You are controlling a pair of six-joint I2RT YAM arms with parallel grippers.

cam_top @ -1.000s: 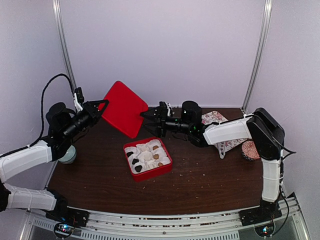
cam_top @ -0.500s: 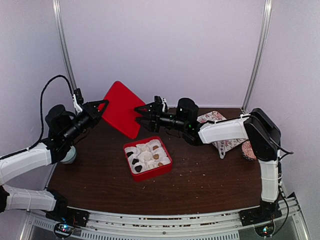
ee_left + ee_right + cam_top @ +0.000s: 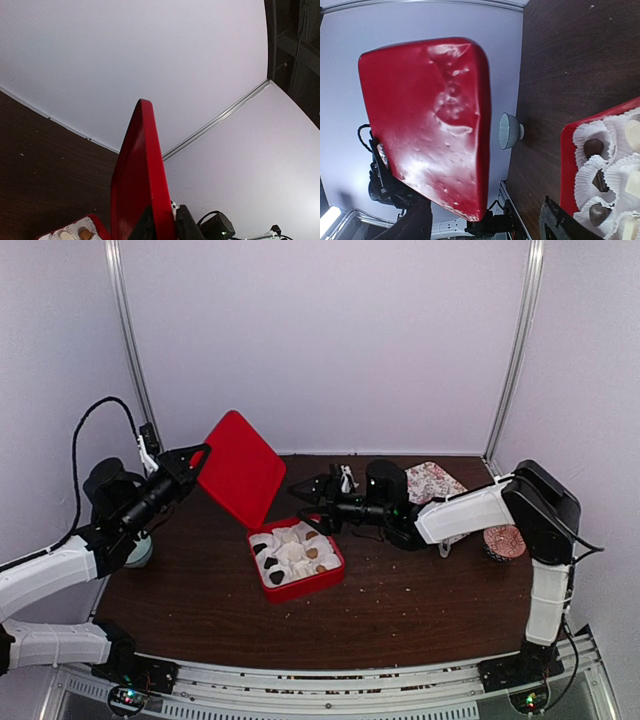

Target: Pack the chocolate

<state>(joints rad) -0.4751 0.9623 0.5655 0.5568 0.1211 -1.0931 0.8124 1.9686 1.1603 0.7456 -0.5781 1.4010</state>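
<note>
**Red lid held aloft beside an open chocolate box**

White walls (image 3: 320, 340) and metal corner posts (image 3: 515, 350) enclose a dark brown wooden table (image 3: 420, 590) speckled with crumbs. The left gripper (image 3: 203, 460) pinches the red lid (image 3: 240, 468) by its edge and holds it tilted in the air, beyond the red box (image 3: 331, 575). The right gripper (image 3: 296, 502), its fingers spread and empty, hovers near the box's far rim. The chocolate (image 3: 275, 578) sits in white paper cups (image 3: 290, 552) inside the box, dark pieces and a few tan.

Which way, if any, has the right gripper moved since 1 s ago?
Yes. Right gripper came off the red lid, down toward the far corner of the red box.
</note>
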